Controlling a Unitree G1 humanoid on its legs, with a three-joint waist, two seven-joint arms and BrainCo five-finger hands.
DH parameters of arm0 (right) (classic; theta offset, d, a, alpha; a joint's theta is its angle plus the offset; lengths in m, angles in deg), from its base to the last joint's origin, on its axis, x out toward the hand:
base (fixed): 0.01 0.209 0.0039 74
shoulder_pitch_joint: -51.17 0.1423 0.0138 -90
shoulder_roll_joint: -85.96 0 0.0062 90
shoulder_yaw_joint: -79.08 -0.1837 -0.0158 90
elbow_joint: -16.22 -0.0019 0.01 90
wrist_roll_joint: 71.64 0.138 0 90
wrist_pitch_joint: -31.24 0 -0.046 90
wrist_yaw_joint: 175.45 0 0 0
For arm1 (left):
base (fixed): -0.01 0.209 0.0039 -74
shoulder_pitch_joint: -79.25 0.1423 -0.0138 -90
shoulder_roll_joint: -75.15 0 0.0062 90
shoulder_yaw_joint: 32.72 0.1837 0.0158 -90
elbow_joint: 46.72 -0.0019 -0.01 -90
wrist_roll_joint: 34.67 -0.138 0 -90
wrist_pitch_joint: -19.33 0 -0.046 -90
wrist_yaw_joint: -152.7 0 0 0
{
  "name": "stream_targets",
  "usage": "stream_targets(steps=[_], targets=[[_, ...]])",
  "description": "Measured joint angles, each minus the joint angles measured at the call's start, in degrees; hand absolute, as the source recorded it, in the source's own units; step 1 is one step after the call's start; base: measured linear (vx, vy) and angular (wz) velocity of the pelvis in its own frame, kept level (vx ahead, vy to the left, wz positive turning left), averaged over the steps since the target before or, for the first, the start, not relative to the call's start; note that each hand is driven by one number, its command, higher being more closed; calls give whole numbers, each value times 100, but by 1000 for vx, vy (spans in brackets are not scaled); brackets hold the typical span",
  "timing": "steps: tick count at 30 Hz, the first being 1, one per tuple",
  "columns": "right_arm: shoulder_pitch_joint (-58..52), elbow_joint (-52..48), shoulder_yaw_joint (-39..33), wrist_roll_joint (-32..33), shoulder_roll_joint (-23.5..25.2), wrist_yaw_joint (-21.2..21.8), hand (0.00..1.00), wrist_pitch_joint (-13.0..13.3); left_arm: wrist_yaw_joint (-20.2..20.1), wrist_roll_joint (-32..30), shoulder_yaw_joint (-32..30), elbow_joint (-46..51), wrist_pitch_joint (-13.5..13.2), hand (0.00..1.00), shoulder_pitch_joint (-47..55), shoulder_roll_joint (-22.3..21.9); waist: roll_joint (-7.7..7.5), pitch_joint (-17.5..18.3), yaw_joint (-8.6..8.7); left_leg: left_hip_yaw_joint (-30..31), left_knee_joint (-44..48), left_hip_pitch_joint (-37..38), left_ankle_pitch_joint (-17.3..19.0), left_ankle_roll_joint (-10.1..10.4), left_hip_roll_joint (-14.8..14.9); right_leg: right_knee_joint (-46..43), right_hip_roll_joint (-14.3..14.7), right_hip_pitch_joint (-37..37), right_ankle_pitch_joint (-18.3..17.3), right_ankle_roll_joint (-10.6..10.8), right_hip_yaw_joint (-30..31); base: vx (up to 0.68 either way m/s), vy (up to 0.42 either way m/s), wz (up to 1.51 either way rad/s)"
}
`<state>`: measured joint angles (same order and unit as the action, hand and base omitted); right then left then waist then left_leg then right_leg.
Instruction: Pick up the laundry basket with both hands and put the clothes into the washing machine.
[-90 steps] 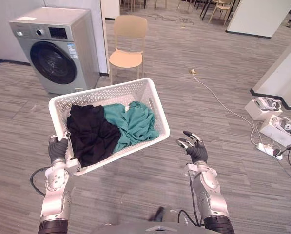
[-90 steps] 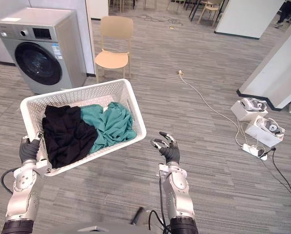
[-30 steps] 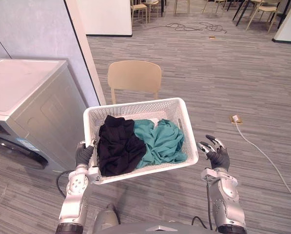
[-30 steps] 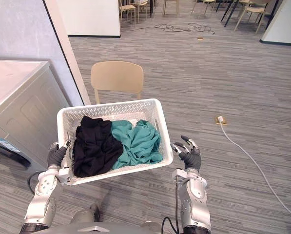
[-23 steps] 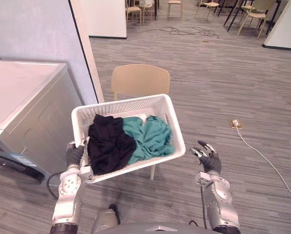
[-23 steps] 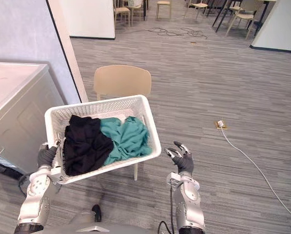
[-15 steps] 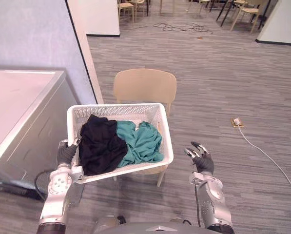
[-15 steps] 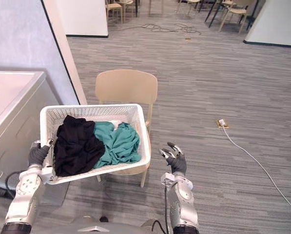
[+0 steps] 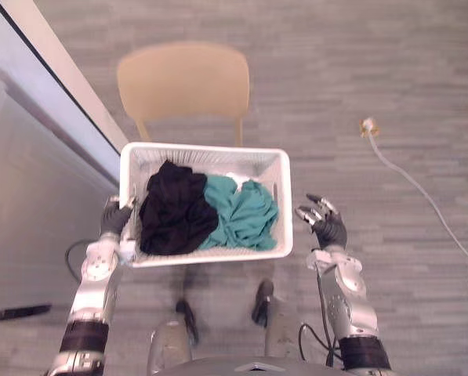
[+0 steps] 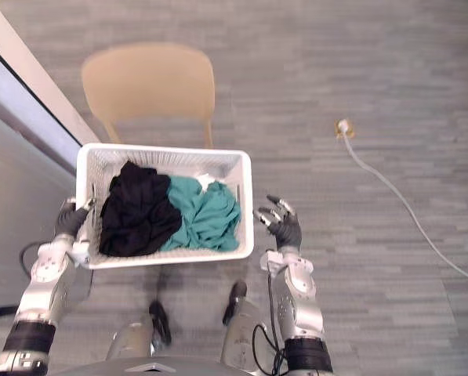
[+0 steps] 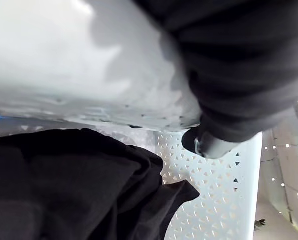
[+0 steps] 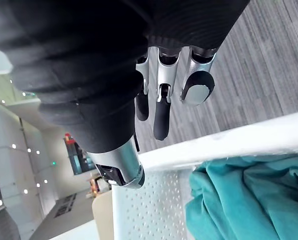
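Observation:
A white laundry basket [image 9: 210,148] hangs in the air in front of me, roughly level. In it lie a black garment [image 9: 173,216] on the left and a teal garment [image 9: 244,216] on the right. My left hand [image 9: 113,221] is curled over the basket's left rim; in the left wrist view its thumb [image 11: 208,146] hooks over the perforated wall [image 11: 216,200] beside the black garment [image 11: 64,185]. My right hand [image 9: 326,229] is open just off the right rim, not holding it. Its relaxed fingers [image 12: 161,112] hover near the rim [image 12: 223,142] and the teal garment [image 12: 238,195].
A beige chair [image 9: 183,81] stands just beyond the basket. The grey washing machine [image 9: 30,211] fills the left side, with a pale pillar edge [image 9: 61,78] behind it. A white cable [image 9: 410,184] with a plug [image 9: 367,125] runs over the wooden floor at the right.
The camera has tipped to look almost straight down, so the whole picture shifted. The basket sits more level, and my right hand is nearer its right rim. The left hand keeps its hold.

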<state>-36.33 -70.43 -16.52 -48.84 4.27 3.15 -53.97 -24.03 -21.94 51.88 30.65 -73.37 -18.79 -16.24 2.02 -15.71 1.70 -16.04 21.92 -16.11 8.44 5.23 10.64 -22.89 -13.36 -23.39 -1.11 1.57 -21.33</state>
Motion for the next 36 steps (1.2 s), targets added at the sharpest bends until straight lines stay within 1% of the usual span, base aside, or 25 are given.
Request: stream_targets(steps=[1, 2, 4, 6, 9, 12, 15, 18, 20, 21, 22, 24, 25, 28, 30, 35, 36], targets=[[130, -75, 49, 35, -1, -10, 100, 32, 45, 0, 7, -5, 0, 100, -117, 0, -6, -143, 24, 29, 97, -133, 0, -1, 30, -50, 0, -99, -1, -24, -13, -114, -71, 6], [137, -93, 90, 43, 8, -14, 100, 52, 85, -2, 7, -5, 0, 100, -163, 1, -9, -201, 25, 38, 123, -182, 1, -1, 38, -66, 3, -133, -1, -31, -18, -120, -44, 6], [201, -323, 178, 43, 44, -33, 100, 71, 212, -50, -2, -3, -16, 100, -243, 26, -19, -322, -23, 37, 196, -341, 8, -9, 60, -116, -3, -273, 5, -48, -12, -81, -16, 4], [215, -640, 340, 43, 56, -41, 100, 129, 321, -50, -69, -2, -18, 100, -343, 72, -28, -576, -82, 60, 318, -513, 25, -26, 88, -150, -16, -366, 14, -65, -56, -77, 3, 8], [250, -749, 372, 44, 119, -53, 100, 151, 475, -52, -119, 10, -18, 100, -396, 93, -55, -642, -179, 69, 434, -874, 15, -31, 112, -161, -24, -664, 74, -115, -73, -46, 9, 5], [288, -797, 386, 43, 154, -73, 100, 157, 542, -51, -133, 28, -18, 100, -548, 94, -69, -820, -215, 143, 507, -968, 14, -32, 124, -172, -28, -681, 79, -119, -126, -11, 7, 8], [291, -1161, 500, 44, 167, -186, 100, 228, 656, -54, -132, 65, -18, 100, -978, 155, -155, -896, -246, 176, 526, -1224, -17, -43, 125, -142, -31, -883, 133, -152, -164, -19, 9, 7], [469, -1172, 470, 42, 157, -301, 100, 275, 833, -50, -133, 86, -18, 100, -1455, 212, -179, -918, -244, 183, 604, -1470, -32, -50, 146, -129, -28, -1088, 187, -178, -175, 0, 0, 0], [563, -1180, 470, 42, 153, -305, 100, 277, 881, -51, -135, 100, -18, 100, -1719, 242, -196, -1000, -250, 184, 608, -1484, -36, -47, 159, -120, -21, -1089, 194, -182, -186, 0, 0, 0], [638, -1216, 470, 38, 152, -325, 100, 279, 939, -51, -138, 180, -18, 0, -1910, 252, -212, -1078, -254, 189, 604, -1498, -41, -46, 162, -113, -21, -1092, 196, -185, -200, 10, 15, 3], [741, -1343, 464, 35, 144, -420, 100, 279, 1029, -52, -137, 328, -24, 0, -2086, 257, -217, -1178, -258, 196, 602, -1531, -51, -46, 167, -104, -21, -1107, 202, -192, -218, 3, 13, 5], [811, -1584, 429, 34, 140, -531, 100, 302, 1151, -52, -140, 469, -44, 0, -2326, 302, -226, -1200, -272, 200, 609, -1708, -79, -46, 174, -94, -23, -1265, 231, -208, -232, 15, 14, 5], [905, -1658, 374, 33, 126, -549, 100, 356, 1172, -49, -154, 514, -61, 0, -2511, 378, -229, -1259, -272, 200, 644, -1801, -96, -50, 187, -89, -23, -1333, 252, -225, -254, 26, 12, 4], [1132, -1676, 295, 18, 40, -687, 100, 358, 1252, -40, -202, 515, -62, 0, -2761, 421, -231, -1330, -271, 180, 712, -1893, -96, -49, 219, -90, -21, -1382, 253, -228, -289, 36, 17, 4], [1125, -1871, 281, -10, 8, -747, 100, 372, 1258, 22, -221, 517, -75, 0, -2827, 425, -236, -1339, -301, 151, 714, -1902, -95, -49, 235, -74, -21, -1388, 254, -228, -292, 58, 27, 1], [1090, -1902, 273, -20, 3, -742, 100, 379, 1255, 77, -396, 524, -84, 0, -2823, 463, -238, -1343, -324, -38, 801, -1904, -90, -55, 323, -77, -14, -1374, 253, -228, -288, 38, 19, -2], [1069, -1913, 264, -19, 1, -733, 100, 379, 1184, 87, -421, 528, -91, 0, -2794, 519, -238, -1343, -343, -123, 842, -1902, -81, -68, 370, -84, -2, -1361, 253, -229, -289, 12, 16, -3]])
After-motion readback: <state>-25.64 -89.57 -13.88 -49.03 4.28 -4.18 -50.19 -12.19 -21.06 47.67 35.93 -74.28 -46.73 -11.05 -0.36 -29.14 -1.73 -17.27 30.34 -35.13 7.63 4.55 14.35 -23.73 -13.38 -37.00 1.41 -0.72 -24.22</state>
